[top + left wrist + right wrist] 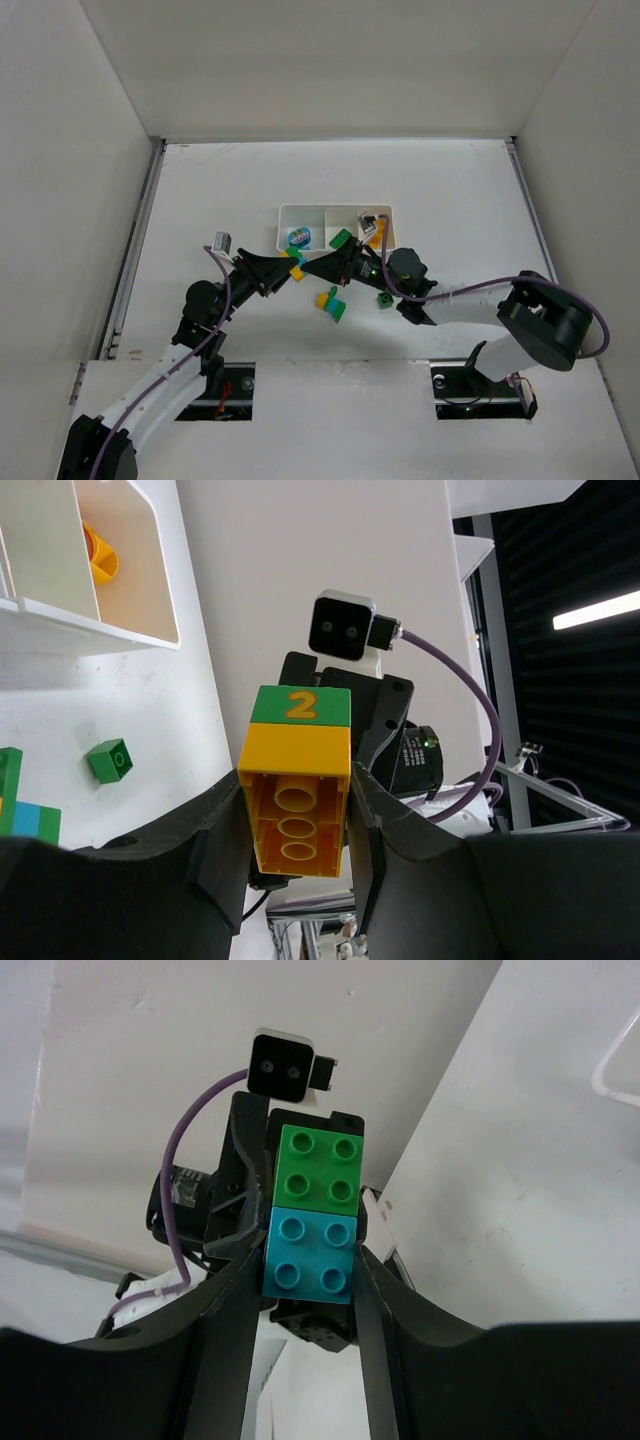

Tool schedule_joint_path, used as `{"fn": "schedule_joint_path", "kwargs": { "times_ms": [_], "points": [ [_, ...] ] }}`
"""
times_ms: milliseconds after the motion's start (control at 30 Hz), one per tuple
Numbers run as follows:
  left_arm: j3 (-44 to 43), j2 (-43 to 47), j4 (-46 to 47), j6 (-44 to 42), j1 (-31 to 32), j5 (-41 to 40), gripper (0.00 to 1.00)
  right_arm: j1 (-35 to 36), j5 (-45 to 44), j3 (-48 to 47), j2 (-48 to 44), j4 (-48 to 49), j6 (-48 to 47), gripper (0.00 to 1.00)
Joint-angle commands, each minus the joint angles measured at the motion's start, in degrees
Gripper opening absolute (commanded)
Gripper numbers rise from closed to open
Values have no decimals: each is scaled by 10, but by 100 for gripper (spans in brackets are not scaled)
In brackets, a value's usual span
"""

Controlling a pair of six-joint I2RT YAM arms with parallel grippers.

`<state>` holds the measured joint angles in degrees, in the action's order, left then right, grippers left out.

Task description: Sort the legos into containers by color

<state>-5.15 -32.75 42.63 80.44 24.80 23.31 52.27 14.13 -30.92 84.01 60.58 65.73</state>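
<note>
Left gripper (296,825) clamps a yellow-and-green stack (297,765) numbered 2; right gripper (308,1272) clamps a green-and-teal stack (317,1195).

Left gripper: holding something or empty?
Holding. The left gripper is shut on a yellow-orange plastic brick capped with green, clamped on both sides.

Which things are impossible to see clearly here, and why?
1. Top view: the teal item in the tray is too small to identify.
2. Left wrist view: the yellow-green stack in the left gripper blocks the centre; the left edge cuts off a green-and-teal piece.
3. Right wrist view: the green-teal stack in the right gripper blocks the centre.
</note>
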Motion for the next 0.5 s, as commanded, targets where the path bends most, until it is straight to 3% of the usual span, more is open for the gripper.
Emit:
{"fn": "schedule_joint_path", "kwargs": {
  "times_ms": [0,200,467],
  "points": [
    [4,9,47,3,3,0,17,8,12,-10,8,57,8,42],
    [12,9,46,2,1,0,21,7,8,5,14,102,29,29],
    [16,10,40,-7,-1,15,18,-34,19,20,-22,89,27,28]
  ]
}}
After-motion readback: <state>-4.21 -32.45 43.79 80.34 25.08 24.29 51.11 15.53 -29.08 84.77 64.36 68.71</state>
